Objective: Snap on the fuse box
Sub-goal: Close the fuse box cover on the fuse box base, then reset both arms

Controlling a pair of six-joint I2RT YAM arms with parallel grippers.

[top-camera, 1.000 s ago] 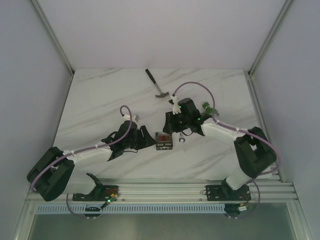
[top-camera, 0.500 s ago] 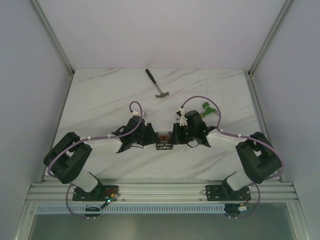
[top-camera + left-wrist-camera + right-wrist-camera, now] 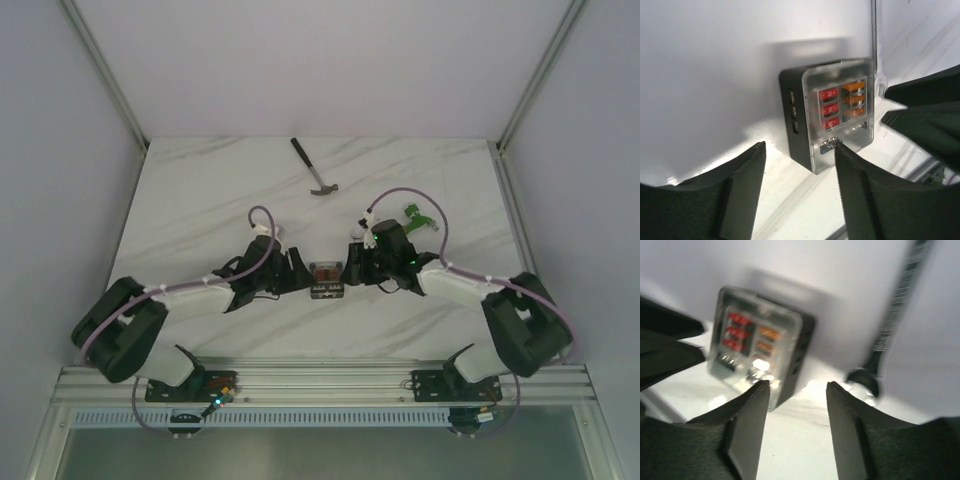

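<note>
Facing each other low over the white marble-patterned desk [image 3: 200, 200], the two sets of jaws flank the small black squarish plastic fuse box [image 3: 325, 279], which rests on the desk between them. The left jaws stand partly open, with nothing between their black fingers [image 3: 742, 195]. The fuse box [image 3: 832, 112] sits just ahead of their tips, showing its clear cover, a column of red fuses and a column of orange ones. The right jaws are likewise parted and empty, their black fingers [image 3: 747, 430] short of the fuse box [image 3: 760, 347] in a blurred view. A slim silver metal wrench [image 3: 876, 45] lies on the desk past the box, seen from the left jaws. A dark-handled claw hammer [image 3: 315, 170] lies well beyond both jaws, and a green plastic connector piece [image 3: 412, 212] sits just behind the right jaws.
</note>
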